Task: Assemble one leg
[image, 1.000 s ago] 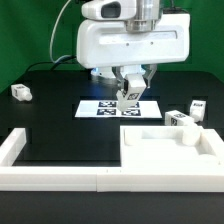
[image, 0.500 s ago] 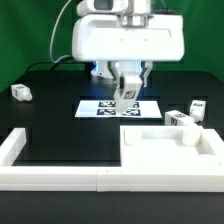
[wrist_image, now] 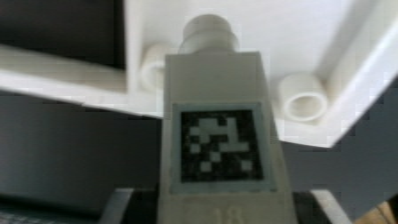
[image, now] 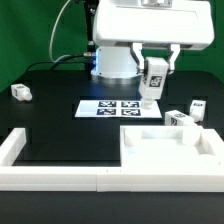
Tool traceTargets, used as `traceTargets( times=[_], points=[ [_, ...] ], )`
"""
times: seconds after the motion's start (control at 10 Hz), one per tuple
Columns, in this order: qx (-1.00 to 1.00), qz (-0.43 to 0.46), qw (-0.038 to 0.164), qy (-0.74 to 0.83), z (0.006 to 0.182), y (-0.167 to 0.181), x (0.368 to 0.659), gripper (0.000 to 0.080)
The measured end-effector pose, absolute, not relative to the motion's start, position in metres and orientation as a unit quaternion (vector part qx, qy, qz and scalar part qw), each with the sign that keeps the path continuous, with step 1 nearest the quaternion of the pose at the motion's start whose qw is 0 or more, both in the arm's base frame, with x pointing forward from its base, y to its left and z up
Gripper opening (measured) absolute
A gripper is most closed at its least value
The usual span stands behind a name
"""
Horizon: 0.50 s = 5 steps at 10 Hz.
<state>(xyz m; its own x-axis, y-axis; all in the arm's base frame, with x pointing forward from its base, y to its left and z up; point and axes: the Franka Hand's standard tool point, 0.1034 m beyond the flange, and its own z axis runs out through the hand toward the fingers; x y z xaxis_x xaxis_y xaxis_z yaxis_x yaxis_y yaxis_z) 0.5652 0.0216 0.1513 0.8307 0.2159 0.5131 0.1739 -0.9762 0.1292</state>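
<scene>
While the claw (image: 154, 70) grips it, the leg (image: 153, 86) hangs upright, its narrow end seemingly pointing down.

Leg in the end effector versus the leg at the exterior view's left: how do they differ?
The gripped white plastic leg hangs upright above the black table; the exterior view's left white leg lies on it. The end effector clamps the first, not the second. Both carry marker tags.
</scene>
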Motion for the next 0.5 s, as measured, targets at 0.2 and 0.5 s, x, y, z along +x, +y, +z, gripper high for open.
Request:
traceTargets(
  times=[0.2,0.5],
  points=[
    [0.955,0.278,0.043,0.100,0.1476,0.0180,0.5635,0.0287],
    [0.963,0.258,0.020,0.078,0.1455,0.0143,0.5700,0.0287]
  ],
)
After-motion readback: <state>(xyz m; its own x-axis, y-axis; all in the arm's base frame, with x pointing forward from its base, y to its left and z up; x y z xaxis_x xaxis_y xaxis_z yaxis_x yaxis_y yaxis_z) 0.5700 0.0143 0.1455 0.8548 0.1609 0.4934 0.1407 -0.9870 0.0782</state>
